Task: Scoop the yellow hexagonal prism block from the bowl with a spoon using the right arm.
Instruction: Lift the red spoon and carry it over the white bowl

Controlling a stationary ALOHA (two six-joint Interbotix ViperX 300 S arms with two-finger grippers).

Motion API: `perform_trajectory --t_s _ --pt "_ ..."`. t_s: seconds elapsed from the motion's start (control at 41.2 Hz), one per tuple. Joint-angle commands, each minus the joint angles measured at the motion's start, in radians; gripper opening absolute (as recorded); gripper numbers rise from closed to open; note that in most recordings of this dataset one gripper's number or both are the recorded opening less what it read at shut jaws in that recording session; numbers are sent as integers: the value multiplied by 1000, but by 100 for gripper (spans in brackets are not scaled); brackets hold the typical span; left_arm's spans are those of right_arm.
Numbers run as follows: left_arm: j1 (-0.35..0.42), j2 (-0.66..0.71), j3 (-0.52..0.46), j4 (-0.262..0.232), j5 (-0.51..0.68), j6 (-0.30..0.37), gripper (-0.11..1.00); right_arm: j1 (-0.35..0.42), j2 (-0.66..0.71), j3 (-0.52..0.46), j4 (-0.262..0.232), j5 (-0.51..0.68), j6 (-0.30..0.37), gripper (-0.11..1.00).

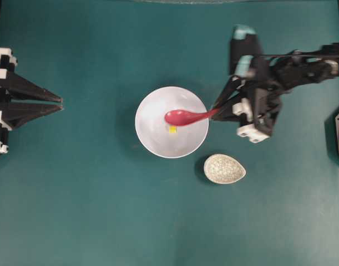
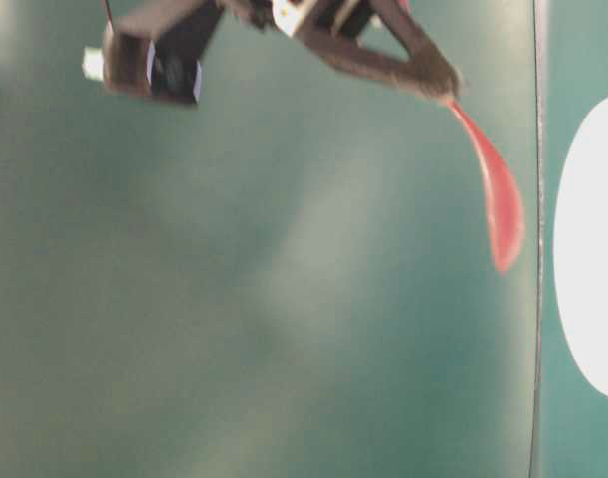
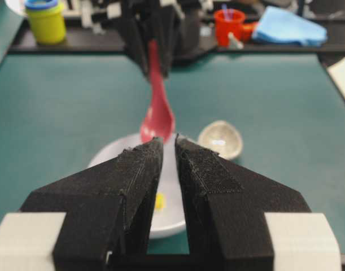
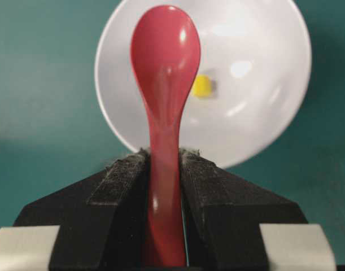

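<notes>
The white bowl (image 1: 152, 136) sits mid-table with the tiny yellow block (image 1: 172, 129) inside it. My right gripper (image 1: 216, 111) is shut on the handle of the red spoon (image 1: 183, 116), whose scoop hangs over the bowl's middle, just beside the block. In the right wrist view the spoon (image 4: 165, 56) runs up from the gripper (image 4: 164, 152); the block (image 4: 201, 86) lies right of the scoop in the bowl (image 4: 262, 113). My left gripper (image 1: 61, 103) rests far left, its jaws nearly together with nothing between them (image 3: 169, 141).
A small speckled teardrop dish (image 1: 224, 169) stands on the table just right of and nearer than the bowl. Beyond the far edge of the table are a yellow cup (image 3: 45, 20), a red cup (image 3: 228, 25) and a blue cloth (image 3: 288, 28).
</notes>
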Motion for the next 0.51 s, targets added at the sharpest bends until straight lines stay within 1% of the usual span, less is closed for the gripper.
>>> perform_trajectory --t_s 0.0,0.073,0.097,0.146,0.218,0.267,0.291,0.316,0.364,0.437,0.485 --pt "0 3 -28 3 -11 2 17 -3 35 -77 -38 58 37 24" --pt "0 5 -28 3 -11 2 17 -3 67 -115 -89 107 89 24" --pt "2 5 -28 3 -11 2 17 -3 80 -132 -115 130 114 24" --pt "2 3 -28 3 -11 2 17 -3 92 -153 -152 164 153 24" --pt "2 5 -28 3 -11 2 17 -2 115 -195 -235 244 227 24" --pt "0 5 -28 3 -11 2 17 2 124 -221 -291 291 262 24" --pt "0 3 -28 2 -11 2 17 5 127 -232 -313 310 275 24" --pt "2 5 -28 3 -11 2 17 9 132 -245 -345 337 288 24" --pt "2 5 -28 3 -11 2 17 17 141 -268 -388 377 301 24" --pt "2 5 -28 3 -11 2 17 28 155 -298 -431 426 305 24" --pt "2 3 -28 2 -11 2 17 34 166 -313 -445 457 304 24"
